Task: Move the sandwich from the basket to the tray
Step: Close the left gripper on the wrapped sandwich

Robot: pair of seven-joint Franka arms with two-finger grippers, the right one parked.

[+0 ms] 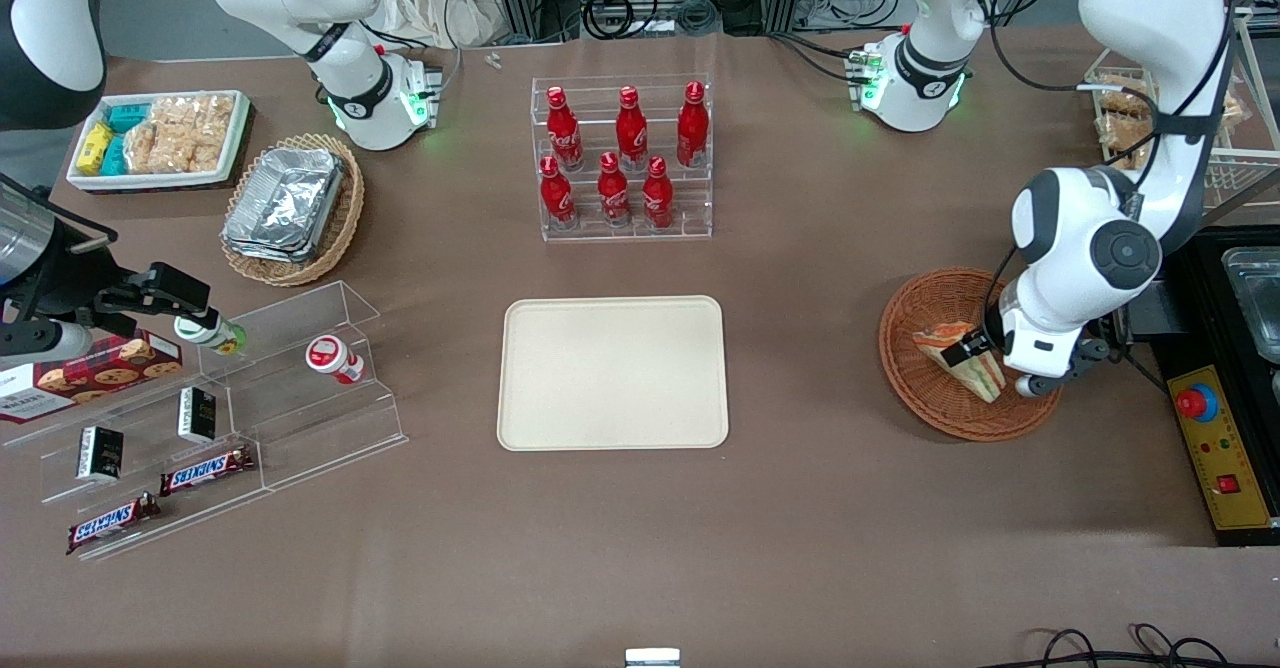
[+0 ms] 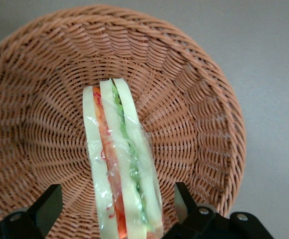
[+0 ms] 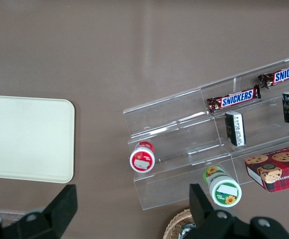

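Broadly, the brown tabletop [image 1: 640,548] carries the cream tray [image 1: 613,372] at its middle, bare. Toward the working arm's end, at about three o'clock from the tray, sits the reddish wicker basket [image 1: 945,410]. Inside it the sandwich [image 2: 122,164] stands on edge, its orange and green layers facing up. The pincer [image 2: 115,201] hangs low over the basket, its fingers [image 2: 46,206] spread wide, one on each side of the sandwich, neither touching the bread.

The tray [image 3: 27,137] lies beside a clear shelf [image 3: 184,149] holding perhaps yogurt cups [image 3: 142,158].
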